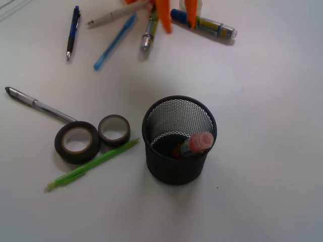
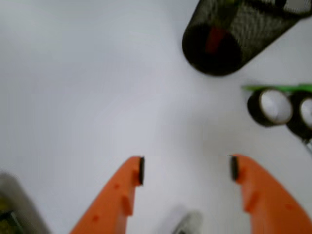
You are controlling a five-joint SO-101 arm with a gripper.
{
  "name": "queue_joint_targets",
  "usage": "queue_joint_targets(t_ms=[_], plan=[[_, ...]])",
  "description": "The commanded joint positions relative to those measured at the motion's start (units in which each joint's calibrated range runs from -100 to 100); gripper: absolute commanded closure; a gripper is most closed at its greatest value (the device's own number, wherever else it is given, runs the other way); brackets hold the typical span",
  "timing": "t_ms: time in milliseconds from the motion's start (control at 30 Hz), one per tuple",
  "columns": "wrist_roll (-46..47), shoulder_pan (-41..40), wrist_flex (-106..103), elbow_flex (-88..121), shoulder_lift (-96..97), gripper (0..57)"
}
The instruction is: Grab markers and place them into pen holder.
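Note:
The black mesh pen holder (image 1: 179, 146) stands mid-table with a pink-capped marker (image 1: 198, 143) leaning inside it. Two more markers lie at the far edge. One has a blue cap and a yellow-green barrel (image 1: 209, 25); the other points toward me with a grey end (image 1: 148, 36). My orange gripper (image 1: 179, 25) hovers open between them, with nothing between its fingers. In the wrist view the gripper (image 2: 187, 169) is open above bare table. A blurred grey marker end (image 2: 183, 222) shows low between the fingers. The pen holder (image 2: 229, 39) is ahead at upper right.
Two dark tape rolls (image 1: 76, 141) and a lime-green pencil (image 1: 93, 164) lie left of the holder. A silver pen (image 1: 38, 105) lies further left, and blue pens (image 1: 73, 31) and a white pen (image 1: 113, 16) lie at the far left. The wrist view shows the tape rolls (image 2: 270, 106) at right.

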Motion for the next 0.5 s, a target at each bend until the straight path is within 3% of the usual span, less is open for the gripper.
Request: queue_joint_targets(t_ms=[0,167,467], plan=[[-2.6,0.0,8.6,-0.5,0.0,30.9],[-4.1,0.2,19.1,-8.1,3.4,30.7],[3.2,8.8,37.9,-41.1,34.1,30.9]])
